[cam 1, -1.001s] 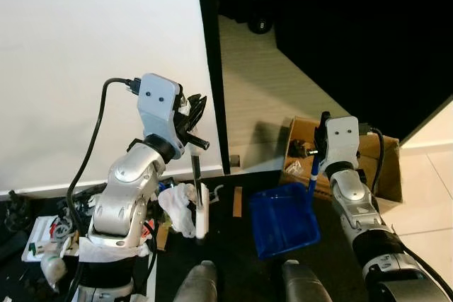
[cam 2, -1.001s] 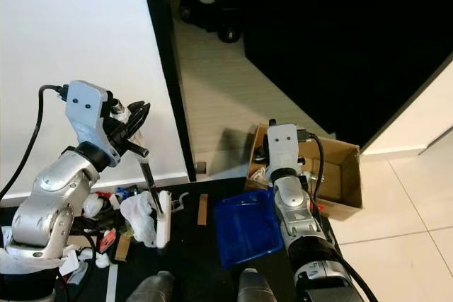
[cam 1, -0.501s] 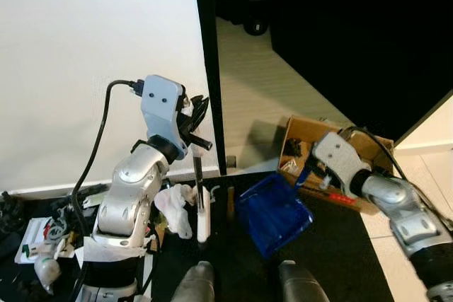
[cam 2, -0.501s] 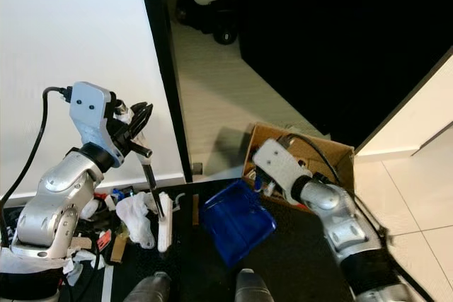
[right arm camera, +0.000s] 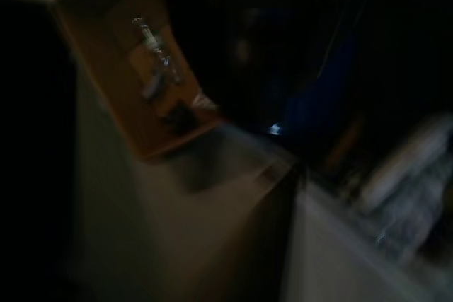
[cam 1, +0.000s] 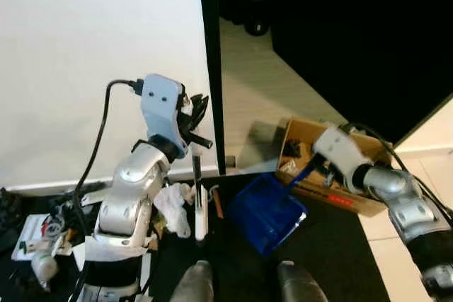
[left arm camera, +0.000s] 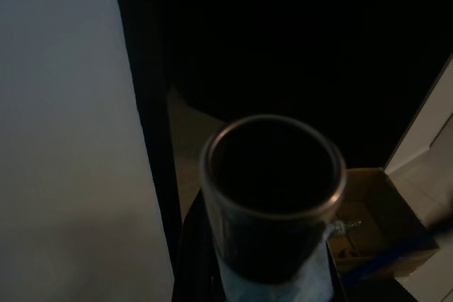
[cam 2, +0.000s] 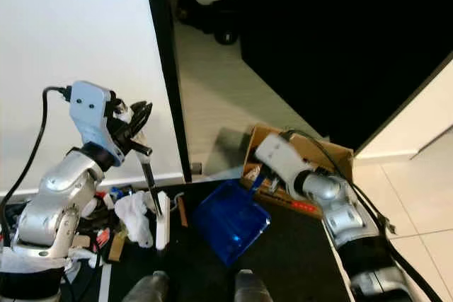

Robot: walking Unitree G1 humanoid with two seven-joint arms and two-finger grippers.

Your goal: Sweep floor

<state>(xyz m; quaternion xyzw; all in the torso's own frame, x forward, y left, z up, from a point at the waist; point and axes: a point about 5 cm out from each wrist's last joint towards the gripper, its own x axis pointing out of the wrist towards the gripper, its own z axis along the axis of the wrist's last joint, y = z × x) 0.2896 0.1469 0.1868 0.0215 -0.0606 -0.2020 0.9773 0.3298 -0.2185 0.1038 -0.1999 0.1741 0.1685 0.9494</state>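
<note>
My left gripper (cam 1: pixel 193 115) is shut on the top of a black brush handle (cam 1: pixel 196 175). The handle runs straight down to a white brush head (cam 1: pixel 202 214) standing on the dark floor mat. In the left wrist view the round end of the handle (left arm camera: pixel 272 196) sits right before the lens. A blue dustpan (cam 1: pixel 266 208) lies tilted on the mat just right of the brush head. Its blue handle (cam 1: pixel 306 169) leads up to my right gripper (cam 1: pixel 322 160), which is shut on it, the fingers largely hidden by the wrist. Crumpled white paper (cam 1: pixel 173 203) lies left of the brush.
An open cardboard box (cam 1: pixel 368 199) with small items stands behind the dustpan. A small wooden strip (cam 1: pixel 216 207) lies between brush and pan. Loose clutter (cam 1: pixel 42 235) covers the floor at far left. A white wall and black door edge (cam 1: pixel 211 68) rise behind; my feet (cam 1: pixel 195 284) are below.
My right arm swung outward and dragged the dustpan left and tilted it, bringing it close to the brush head. The left arm and brush stayed almost still.
</note>
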